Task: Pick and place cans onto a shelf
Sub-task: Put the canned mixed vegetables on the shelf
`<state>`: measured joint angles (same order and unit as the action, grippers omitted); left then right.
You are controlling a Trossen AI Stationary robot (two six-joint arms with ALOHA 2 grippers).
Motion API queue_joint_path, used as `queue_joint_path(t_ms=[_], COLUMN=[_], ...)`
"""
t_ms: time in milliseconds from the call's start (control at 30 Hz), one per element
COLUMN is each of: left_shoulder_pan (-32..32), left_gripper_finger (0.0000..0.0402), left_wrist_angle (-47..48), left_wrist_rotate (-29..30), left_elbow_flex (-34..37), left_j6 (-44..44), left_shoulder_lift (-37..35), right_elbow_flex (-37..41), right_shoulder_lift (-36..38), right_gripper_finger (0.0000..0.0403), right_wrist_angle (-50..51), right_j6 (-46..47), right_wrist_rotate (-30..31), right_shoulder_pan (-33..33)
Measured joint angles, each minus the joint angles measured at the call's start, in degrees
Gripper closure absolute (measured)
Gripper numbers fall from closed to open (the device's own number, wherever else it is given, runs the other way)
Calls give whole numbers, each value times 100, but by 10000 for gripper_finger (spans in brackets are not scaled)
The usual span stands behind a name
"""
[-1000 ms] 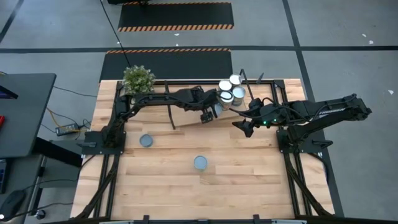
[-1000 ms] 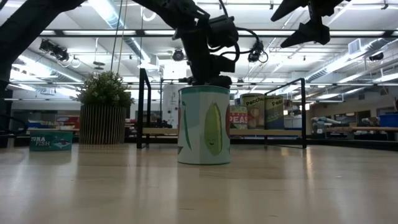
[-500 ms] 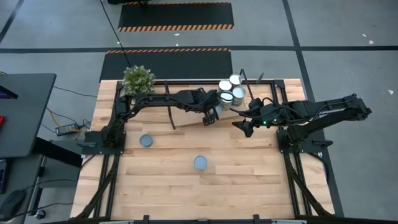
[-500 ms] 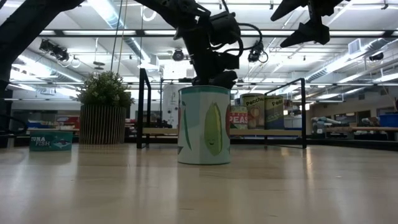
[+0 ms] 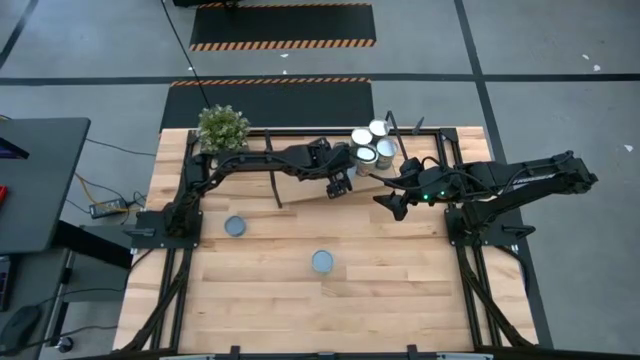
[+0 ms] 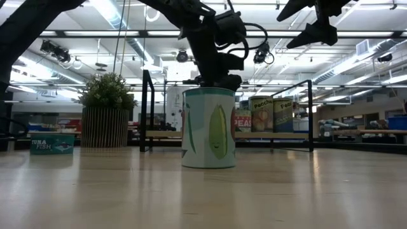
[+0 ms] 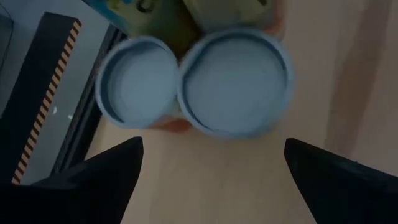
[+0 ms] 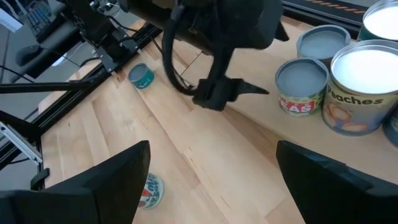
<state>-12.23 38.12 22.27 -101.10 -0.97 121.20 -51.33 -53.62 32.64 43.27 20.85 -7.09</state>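
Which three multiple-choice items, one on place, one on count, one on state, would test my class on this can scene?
1. Where do the grouped cans stand? A on the shelf; B on the floor; C on a chair.
2. How many lone cans sit on the tabletop? A two; B five; C none.
3. On the left gripper the jaws are: A shut on a can; B open, empty; C missing.
A: plywood lies under them. A: two tops stand apart. B: nothing between them.
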Motion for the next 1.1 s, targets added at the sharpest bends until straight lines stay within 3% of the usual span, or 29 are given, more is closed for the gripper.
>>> queue_joint_path(t_ms=[133, 333, 467, 700, 933, 1100], left_shoulder_pan=[62, 90, 313, 789, 1444, 1845], left_gripper_finger=[6, 6, 6, 6, 6, 6], left_wrist_angle=[263, 365, 358, 1444, 1914, 2777], left_wrist_rotate=[-110, -1003, -1078, -1054, -983, -904], left_elbow_flex=[0, 56, 419, 597, 588, 590], left_j6=[-115, 167, 404, 1971, 3242, 3779], left_shoulder_lift=[-180, -678, -957, -1110, -1331, -1404], right_elbow_flex=[0, -201, -203, -203, -203, -203], right_shoulder_lift=[26, 257, 362, 279, 188, 120], right_gripper_finger=[47, 47, 47, 47, 47, 47], right_wrist_angle=[-2, -164, -8, 155, 85, -129], right_j6=[-19, -261, -317, -212, -346, -409], right_wrist_rotate=[-3, 87, 190, 163, 78, 56], right_shoulder_pan=[0, 26, 33, -161, -444, -698])
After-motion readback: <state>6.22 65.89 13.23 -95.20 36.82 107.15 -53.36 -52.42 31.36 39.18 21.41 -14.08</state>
